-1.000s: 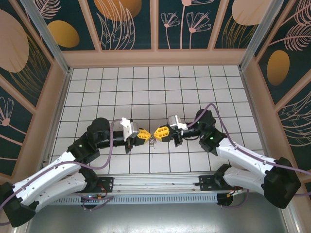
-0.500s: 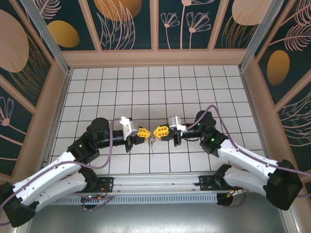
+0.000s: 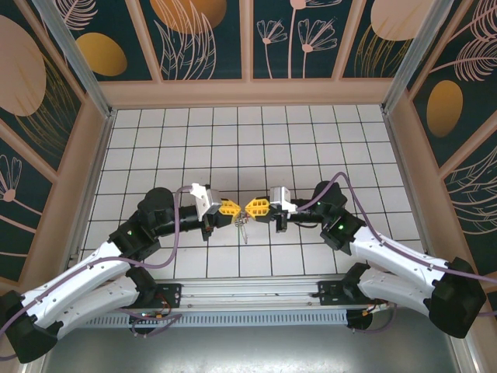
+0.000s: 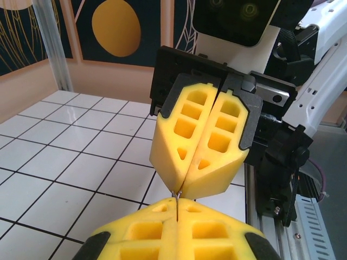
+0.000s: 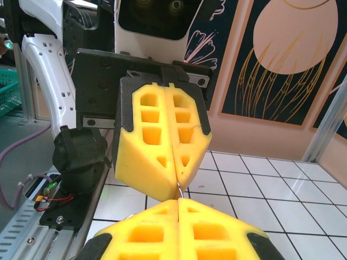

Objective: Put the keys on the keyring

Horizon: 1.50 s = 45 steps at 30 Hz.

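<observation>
My left gripper (image 3: 236, 208) and right gripper (image 3: 251, 207) meet tip to tip above the white tiled floor, near the front middle. Both yellow foam pairs are pressed shut. A thin silvery wire of the keyring (image 4: 177, 199) runs from the seam of my left gripper (image 4: 177, 206) into the seam of my right gripper (image 4: 182, 189). In the right wrist view the same keyring wire (image 5: 179, 190) bridges my right gripper (image 5: 179, 202) and my left gripper (image 5: 178, 186). A small silvery bit of keyring (image 3: 244, 224) dangles under the tips. The keys are hidden.
The metal rail (image 3: 248, 299) with both arm bases runs along the near edge, close in front of the grippers. Tan walls (image 3: 248, 93) with dark painted panels close off the back and both sides. White tiles (image 3: 248, 140) stretch away behind the grippers.
Both grippers have shifted slightly away from the rail, still tip to tip, and the dangling bit has gone with them. Both stay pressed shut.
</observation>
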### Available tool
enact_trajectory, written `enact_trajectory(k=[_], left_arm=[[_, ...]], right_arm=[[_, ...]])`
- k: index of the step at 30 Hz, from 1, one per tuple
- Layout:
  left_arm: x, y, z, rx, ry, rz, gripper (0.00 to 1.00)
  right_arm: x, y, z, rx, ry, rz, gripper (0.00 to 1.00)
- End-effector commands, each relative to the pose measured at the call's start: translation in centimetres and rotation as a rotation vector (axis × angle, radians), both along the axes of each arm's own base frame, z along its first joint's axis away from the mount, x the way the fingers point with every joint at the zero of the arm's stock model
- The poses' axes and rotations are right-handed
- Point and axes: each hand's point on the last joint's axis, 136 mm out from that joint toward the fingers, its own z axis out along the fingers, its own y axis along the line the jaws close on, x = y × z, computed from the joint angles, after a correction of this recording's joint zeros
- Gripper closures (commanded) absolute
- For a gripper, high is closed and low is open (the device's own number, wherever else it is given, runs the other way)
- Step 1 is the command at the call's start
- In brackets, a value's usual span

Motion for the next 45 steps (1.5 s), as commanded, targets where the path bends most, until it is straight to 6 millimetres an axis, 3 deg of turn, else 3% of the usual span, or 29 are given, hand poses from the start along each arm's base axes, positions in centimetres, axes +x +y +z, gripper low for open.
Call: enact_trajectory(k=[1, 20, 30, 37, 45], left_arm=[[0.1, -0.1, 4.7, -0.132, -0.102, -0.001, 1.00], [0.4, -0.1, 4.8, -0.131, -0.104, 0.015, 1.00], [-0.6, -0.1, 4.3, -0.104, -0.121, -0.037, 1.00], [-1.4, -0.1, 4.5, -0.115, -0.130, -0.074, 1.00], [-1.6, -0.2, 4.8, -0.128, -0.143, -0.092, 1.00]], right_arm=[[-0.6, 0.1, -1.0, -0.014, -0.008, 0.011, 0.93], [-0.9, -0.2, -1.0, -0.008, 0.023, 0.013, 0.86], [0.1, -2.0, 0.0, 0.044, 0.143, -0.049, 0.68], [-0.6, -2.4, 1.6, 0.088, 0.181, 0.056, 0.64], [-1.9, -2.0, 1.4, 0.065, 0.218, 0.182, 0.60]])
